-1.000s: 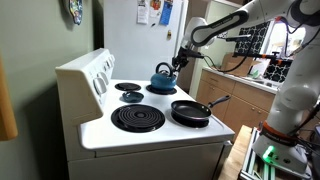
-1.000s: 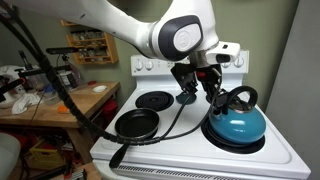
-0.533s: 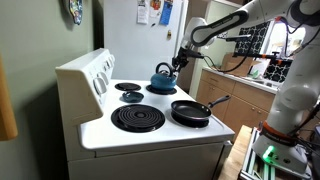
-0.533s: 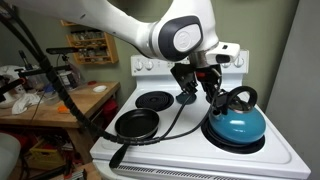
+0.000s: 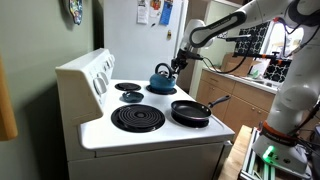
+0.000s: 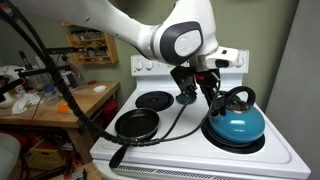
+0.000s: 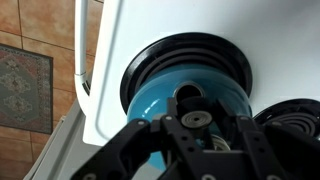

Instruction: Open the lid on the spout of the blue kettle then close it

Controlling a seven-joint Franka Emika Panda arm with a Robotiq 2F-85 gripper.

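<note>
1. We see a white stove (image 5: 150,130) w/ coil burners in both exterior views. The blue kettle (image 6: 236,124) sits on a front burner; in both exterior views it's on the side away from the control panel.
2. A black frying pan (image 5: 190,112) rests on a front burner, handle pointing off the stove edge; it's near the kettle but apart from it.
3. The gripper (image 6: 200,88) hangs just beside the kettle's dark arched handle (image 6: 240,97), up near its top.
4. The spout & its lid are too small for us to make out.
5. Wrist view: we look down on the kettle (image 7: 160,100) btwn dark fingers (image 7: 140,145). They look spread, but we can't tell for sure if they pinch anything.
</note>
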